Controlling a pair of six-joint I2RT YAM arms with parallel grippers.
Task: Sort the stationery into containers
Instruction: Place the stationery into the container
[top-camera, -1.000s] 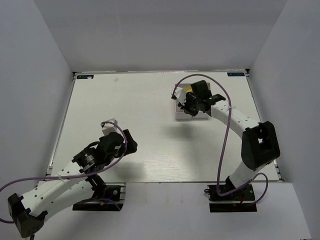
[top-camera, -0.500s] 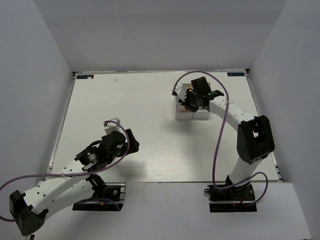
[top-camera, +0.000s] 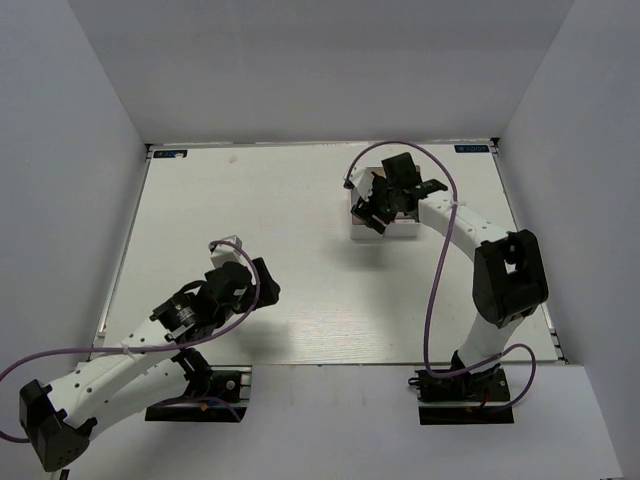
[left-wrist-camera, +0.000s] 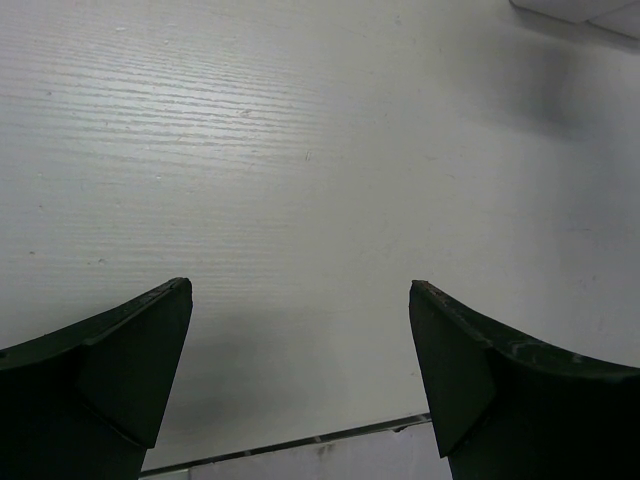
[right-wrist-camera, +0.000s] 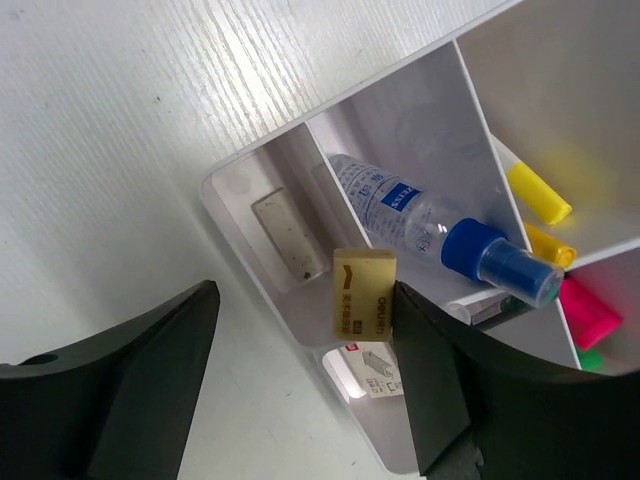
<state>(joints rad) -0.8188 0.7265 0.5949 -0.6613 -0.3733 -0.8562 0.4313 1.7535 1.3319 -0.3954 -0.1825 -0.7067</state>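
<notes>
The right gripper (right-wrist-camera: 305, 300) is held with its jaws spread wide, so the tan eraser (right-wrist-camera: 363, 292) is freed above the tray (right-wrist-camera: 430, 100) compartment where a grey eraser (right-wrist-camera: 278, 235) is kept. The left gripper (left-wrist-camera: 300, 288) is parked over the worktop (left-wrist-camera: 300, 150), jaws released.

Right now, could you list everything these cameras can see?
table: one, white, underneath.
tray: one, white, far right of table.
bottle: one, clear, blue cap, in a compartment.
grey eraser: one, corner compartment.
tan eraser: one, over the tray, between fingers.
white eraser: one, in tray beside tan one.
yellow caps: two, compartment beyond the bottle.
pink item: one, tray, picture's edge.
left gripper: one, black, open over table.
right gripper: one, black, open above tray.
</notes>
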